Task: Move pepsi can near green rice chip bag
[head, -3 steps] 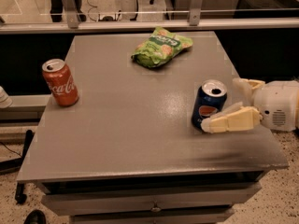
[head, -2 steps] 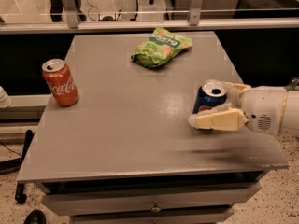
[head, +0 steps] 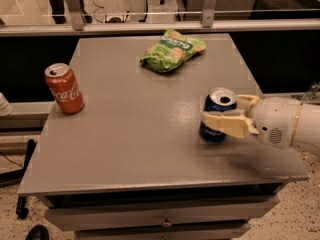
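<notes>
Far left of the tool (head: 223, 113), a red can (head: 64, 88) with white Coca-Cola script is seen on the worktop (head: 140, 139); the bag (head: 172, 50), its label unreadable, lies well beyond the tool, to its left. The pepsi can (head: 221, 100) is upright with the tool still closing around it, so grasping is judged not yet done while the carry to the bag remains.

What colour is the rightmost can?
Dark blue, silver top: the pepsi can, at the end effector, on the right. Camera view.
</notes>
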`<state>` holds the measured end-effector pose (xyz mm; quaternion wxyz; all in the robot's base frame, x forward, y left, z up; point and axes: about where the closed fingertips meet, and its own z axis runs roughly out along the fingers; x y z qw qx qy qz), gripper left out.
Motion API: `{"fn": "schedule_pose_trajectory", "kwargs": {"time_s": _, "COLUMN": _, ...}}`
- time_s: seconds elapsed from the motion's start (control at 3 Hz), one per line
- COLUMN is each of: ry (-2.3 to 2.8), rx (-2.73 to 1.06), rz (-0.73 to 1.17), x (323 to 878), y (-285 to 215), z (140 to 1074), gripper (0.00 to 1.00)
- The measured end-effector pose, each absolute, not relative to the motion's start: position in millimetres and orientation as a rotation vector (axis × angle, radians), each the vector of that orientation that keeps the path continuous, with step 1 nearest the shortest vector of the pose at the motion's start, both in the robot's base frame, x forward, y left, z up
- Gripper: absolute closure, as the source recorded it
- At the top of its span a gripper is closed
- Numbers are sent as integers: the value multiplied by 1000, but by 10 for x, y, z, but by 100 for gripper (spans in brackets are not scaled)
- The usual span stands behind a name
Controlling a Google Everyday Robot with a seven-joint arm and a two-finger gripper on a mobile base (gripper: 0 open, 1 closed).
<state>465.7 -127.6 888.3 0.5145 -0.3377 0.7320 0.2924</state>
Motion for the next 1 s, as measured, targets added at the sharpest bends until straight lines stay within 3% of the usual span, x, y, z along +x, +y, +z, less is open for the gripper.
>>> {"fn": "schedule_pose_trajectory", "kwargs": {"time_s": 0.33, "ry": 1736, "rx": -796, "rz": 649, "x": 4863, "y": -1386, "z": 9033, "gripper": 87}}
{"fn": "schedule_pose_trajectory", "kwargs": {"time_s": 0.67, "ry": 1723, "rx": -778, "rz": 547, "x": 5120, "y": -1661, "z": 9410, "gripper": 100}}
{"fn": "schedule_pose_trajectory", "kwargs": {"time_s": 1.0, "ry": 1723, "rx": -779, "rz": 548, "x": 5118, "y": -1654, "z": 9408, "gripper": 100}}
